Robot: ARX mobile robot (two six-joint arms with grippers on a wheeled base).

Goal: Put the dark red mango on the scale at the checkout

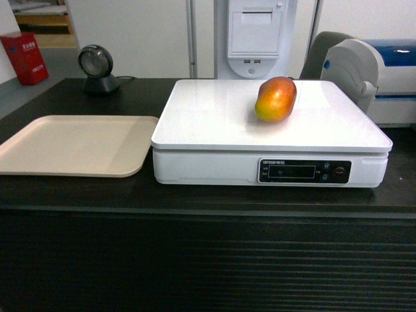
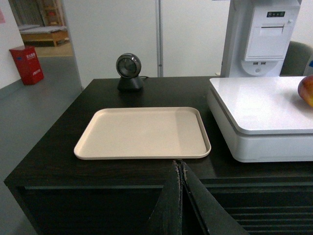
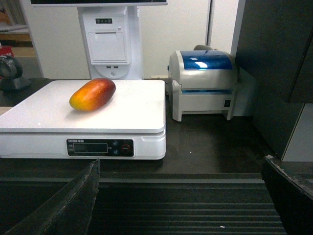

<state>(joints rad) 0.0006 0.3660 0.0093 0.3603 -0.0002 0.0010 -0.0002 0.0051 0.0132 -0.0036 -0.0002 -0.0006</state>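
The dark red mango (image 1: 276,98) lies on its side on the glossy top of the white scale (image 1: 214,123), toward the back right. The right wrist view shows the mango (image 3: 93,94) and the scale (image 3: 132,112) with its black display panel. The scale stands on the black checkout counter (image 1: 195,201), whose front is ribbed. My left gripper (image 2: 180,164) is shut, empty, in front of the counter edge below the tray. My right gripper (image 3: 181,169) is open wide and empty, in front of the ribbed counter front, well short of the scale. Neither gripper shows in the head view.
A beige tray (image 1: 71,144) lies left of the scale. A round black scanner (image 1: 97,65) stands behind it. A blue-and-white label printer (image 3: 203,83) sits right of the scale, with a white receipt terminal (image 1: 255,36) behind. A dark panel (image 3: 274,58) rises at far right.
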